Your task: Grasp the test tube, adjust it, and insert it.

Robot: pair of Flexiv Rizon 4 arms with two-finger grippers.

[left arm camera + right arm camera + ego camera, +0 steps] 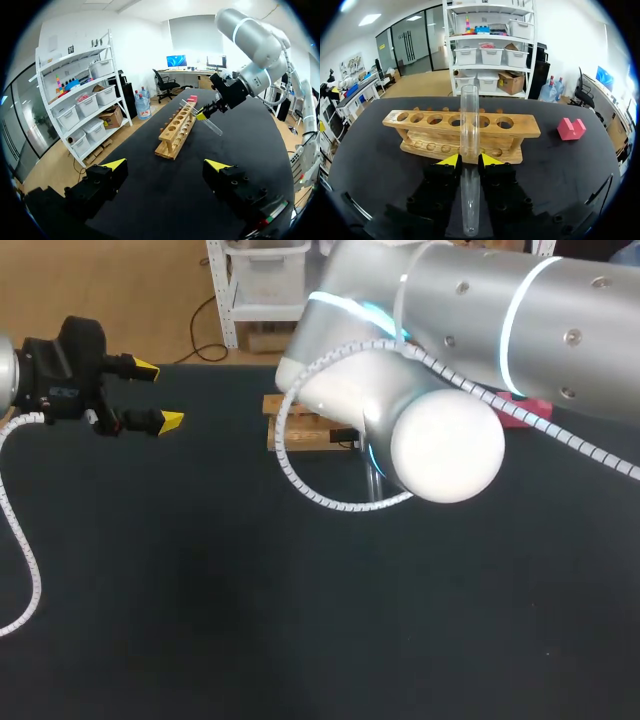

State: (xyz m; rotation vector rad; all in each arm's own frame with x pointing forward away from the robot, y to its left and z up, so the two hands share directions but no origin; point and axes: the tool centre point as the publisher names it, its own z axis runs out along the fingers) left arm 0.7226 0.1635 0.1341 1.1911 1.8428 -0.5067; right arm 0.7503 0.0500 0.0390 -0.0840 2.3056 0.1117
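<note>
- A clear glass tube (pixel 469 115), long, thin and smooth, is clamped between the two yellow tips of the right hand (pixel 469 160), which press on it from both sides partway along its length.
- In the right wrist view the tube's long axis runs straight out ahead of the hand, along the fingers, towards the rack (pixel 520 131). Its far end crosses in front of the rack's top plank, and its near end reaches back under the wrist.
- In the left wrist view the tube (pixel 214 128) is held in the air and tilted, one end higher and nearer the rack (pixel 175 132). It is above the counter and close beside the rack, not in it.
- The rack is pale bare wood: a flat top plank with one row of round holes and a lower plank with matching dimples. The holes that show are empty.
- A pink, notched block (pixel 571 128) lies on the counter (pixel 370 165) off one end of the rack.
- The counter is covered in dark, matte cloth.
- The left hand (pixel 158 395) is released, its yellow wedge tips wide apart, holding nothing, well apart from the rack.
</note>
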